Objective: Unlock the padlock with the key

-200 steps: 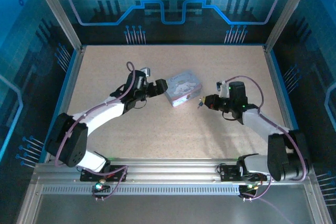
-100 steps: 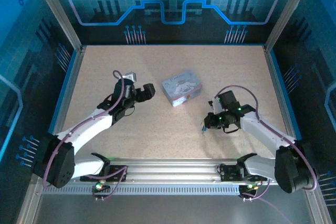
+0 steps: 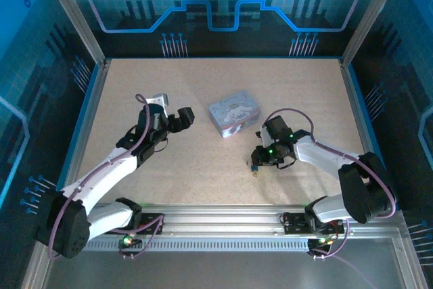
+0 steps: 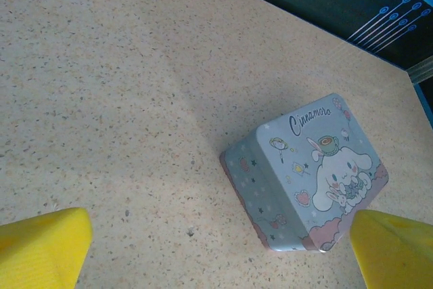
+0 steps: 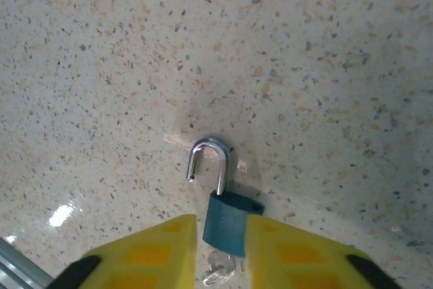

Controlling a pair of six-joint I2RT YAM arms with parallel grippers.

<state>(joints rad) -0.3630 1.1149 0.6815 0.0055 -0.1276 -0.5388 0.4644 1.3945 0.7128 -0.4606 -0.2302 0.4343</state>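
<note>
From the top external view, the left gripper (image 3: 184,118) is being held above the speckled table (image 3: 135,86), left of the printed tin (image 3: 234,113) and apart from it. The right gripper (image 3: 256,162) is being pointed down at the table in front of the tin, near the front edge. A tiny dark speck just at its tip is being taken for the padlock (image 3: 254,170); it is too small there for detail to be made out.

In the left wrist view, the left gripper (image 4: 216,252) is being kept wide apart, with one yellow fingertip (image 4: 40,245) showing in each lower corner and nothing between them but bare table and the tin's near corner. The tin (image 4: 308,174) is being seen lying flat ahead, nearer the right-hand fingertip.

In the right wrist view, the right gripper (image 5: 221,255) is being kept narrowly parted. The padlock (image 5: 229,221) is being seen flat on the table, its blue-grey body lying in the gap, with a thin line of space beside the left-hand finger (image 5: 155,252). Its silver shackle (image 5: 206,160) is being shown with one end free of the body. The key (image 5: 218,274) is being glimpsed as a pale sliver at the body's near end, between the fingers, untouched by either.
</note>
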